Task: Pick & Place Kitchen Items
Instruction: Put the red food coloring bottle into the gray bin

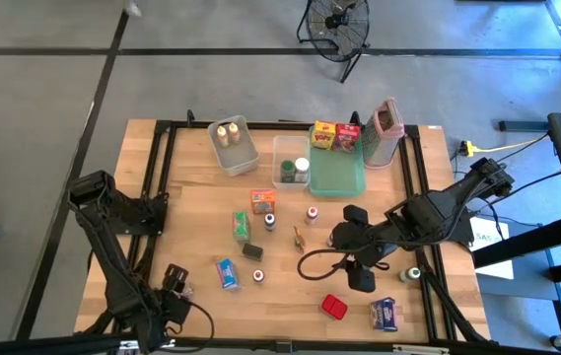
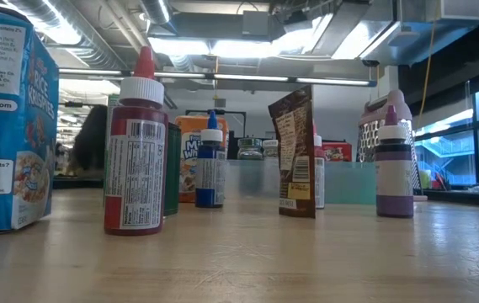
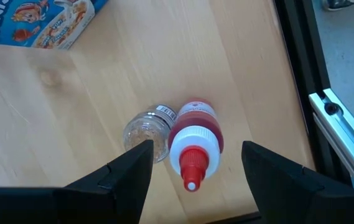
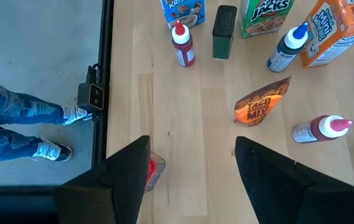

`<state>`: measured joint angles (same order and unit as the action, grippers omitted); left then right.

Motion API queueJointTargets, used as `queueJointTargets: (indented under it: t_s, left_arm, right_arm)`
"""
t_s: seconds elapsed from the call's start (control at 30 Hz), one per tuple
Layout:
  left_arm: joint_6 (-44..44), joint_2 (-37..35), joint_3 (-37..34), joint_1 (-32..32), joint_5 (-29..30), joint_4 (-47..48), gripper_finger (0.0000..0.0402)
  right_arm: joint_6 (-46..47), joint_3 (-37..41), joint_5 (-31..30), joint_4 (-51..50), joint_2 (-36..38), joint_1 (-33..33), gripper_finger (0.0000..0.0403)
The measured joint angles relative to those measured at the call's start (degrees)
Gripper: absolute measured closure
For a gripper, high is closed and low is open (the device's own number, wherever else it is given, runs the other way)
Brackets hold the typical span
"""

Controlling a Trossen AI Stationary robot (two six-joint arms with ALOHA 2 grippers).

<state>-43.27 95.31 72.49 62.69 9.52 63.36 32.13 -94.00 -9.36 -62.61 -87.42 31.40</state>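
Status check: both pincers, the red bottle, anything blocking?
Left pincer open above the red bottle, not gripping. Right pincer open, empty, over bare table. Small clear jar hard against the bottle, may crowd one finger.

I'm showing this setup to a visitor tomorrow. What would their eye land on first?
Probably the scatter of tiny bottles and cereal boxes across the wooden table, with the teal tray and two clear bins at its far edge. Next, the right gripper, open above the table's right half, and the left gripper, open over a red-capped sauce bottle standing beside a small clear jar near the front left corner.
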Motion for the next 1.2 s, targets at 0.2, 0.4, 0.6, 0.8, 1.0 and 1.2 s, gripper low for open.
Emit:
queueJointTargets:
  t_s: [0.2,0.4,0.6,0.8,1.0,1.2]
  left_arm:
    - [-0.02,0.00,0.00,0.27,0.81,0.06,0.0162]
    - [-0.03,0.24,0.00,0.25,1.53,0.06,0.0162]
    - [0.00,0.22,-2.69,0.33,-0.68,-2.89,0.0162]
    - [0.02,0.19,-4.00,0.33,1.64,-5.32,0.0162]
    - [1.72,0.07,-4.02,0.33,1.39,-4.83,0.0162]
    - [2.46,0.04,-4.74,0.33,0.95,-5.08,0.0162]
  right_arm:
    - [0.10,0.00,0.01,0.47,0.01,0.00,0.0165]
    - [0.42,0.00,0.45,1.14,0.01,0.00,0.0165]
    - [0.44,0.00,0.56,1.64,0.01,0.00,0.0165]
    - [0.47,0.00,0.56,1.64,0.00,0.02,0.0165]
    - [0.51,0.00,0.56,1.64,0.02,-0.57,0.0165]
    - [0.60,0.00,0.54,1.64,0.01,-1.07,0.0165]
